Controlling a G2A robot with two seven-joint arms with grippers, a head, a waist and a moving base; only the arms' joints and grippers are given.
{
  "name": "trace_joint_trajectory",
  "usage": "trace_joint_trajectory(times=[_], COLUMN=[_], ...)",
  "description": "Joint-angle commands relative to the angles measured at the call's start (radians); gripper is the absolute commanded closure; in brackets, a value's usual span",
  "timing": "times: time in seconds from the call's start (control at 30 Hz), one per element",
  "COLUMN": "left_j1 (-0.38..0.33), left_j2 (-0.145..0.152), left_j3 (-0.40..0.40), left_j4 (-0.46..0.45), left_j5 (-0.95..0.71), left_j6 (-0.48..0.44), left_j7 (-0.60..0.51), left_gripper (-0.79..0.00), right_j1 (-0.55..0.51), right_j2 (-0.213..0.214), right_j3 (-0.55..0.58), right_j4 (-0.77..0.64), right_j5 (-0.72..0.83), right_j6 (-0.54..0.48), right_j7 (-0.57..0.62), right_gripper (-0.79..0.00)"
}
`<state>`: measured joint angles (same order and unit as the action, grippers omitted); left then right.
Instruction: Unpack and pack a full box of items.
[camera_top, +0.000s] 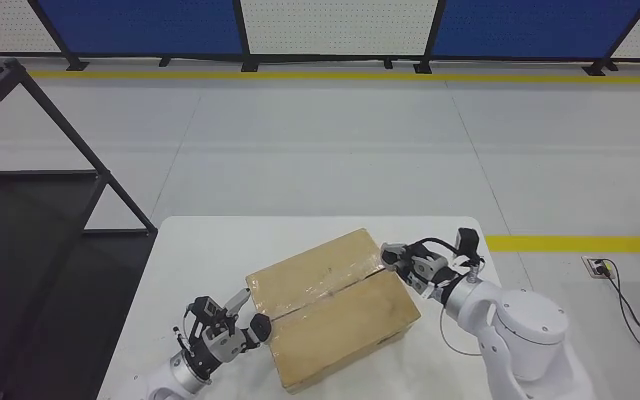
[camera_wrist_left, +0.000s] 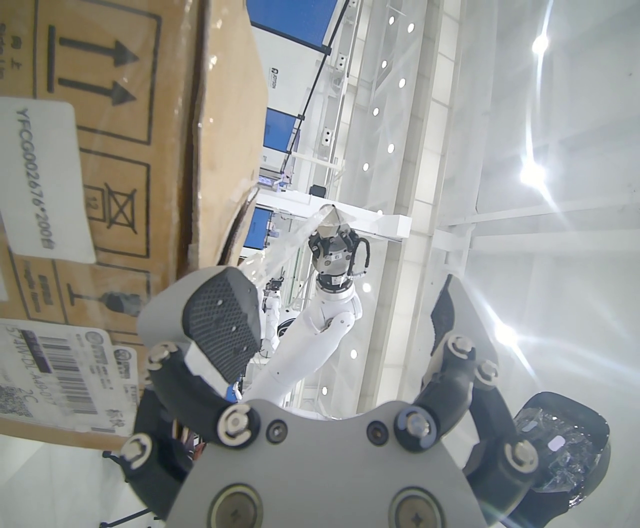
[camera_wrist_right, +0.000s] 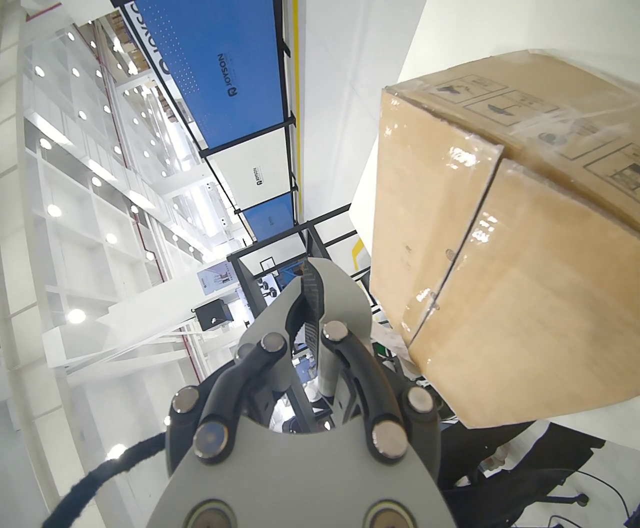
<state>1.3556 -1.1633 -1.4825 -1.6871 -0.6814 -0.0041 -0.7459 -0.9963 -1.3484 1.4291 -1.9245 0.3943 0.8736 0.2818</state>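
Observation:
A taped brown cardboard box (camera_top: 330, 305) lies closed on the white table (camera_top: 200, 250). My left gripper (camera_top: 250, 312) sits at the box's near-left end. In the left wrist view it (camera_wrist_left: 340, 310) is open, one finger (camera_wrist_left: 222, 310) close to the labelled side of the box (camera_wrist_left: 100, 150), with nothing between the fingers. My right gripper (camera_top: 393, 258) is at the far-right end of the top seam. It (camera_wrist_right: 312, 280) is shut, and the left wrist view shows it (camera_wrist_left: 331, 225) pinching a strip of clear tape (camera_wrist_left: 285, 245) that runs back to the box flap.
A black metal rack (camera_top: 60, 200) stands off the table's left side. Blue and white partition panels (camera_top: 330, 25) line the far wall. The box (camera_wrist_right: 500, 250) takes up most of the table's middle, with bare table behind it and to the left.

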Motion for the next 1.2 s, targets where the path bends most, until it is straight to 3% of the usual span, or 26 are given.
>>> trace_joint_trajectory(times=[0.0,1.17], left_j1=[-0.001,-0.035], left_j2=[0.000,0.001], left_j3=[0.001,0.030], left_j4=[0.000,0.036], left_j5=[0.000,0.000], left_j6=[0.001,0.013], left_j7=[0.002,0.019], left_gripper=[-0.785,-0.785], right_j1=[0.003,0.038], right_j2=[0.001,0.011], right_j3=[-0.004,-0.037], right_j4=[0.010,0.108], right_j5=[0.000,0.055], right_j6=[0.007,0.072], right_j7=[-0.003,-0.122], right_gripper=[0.000,0.000])
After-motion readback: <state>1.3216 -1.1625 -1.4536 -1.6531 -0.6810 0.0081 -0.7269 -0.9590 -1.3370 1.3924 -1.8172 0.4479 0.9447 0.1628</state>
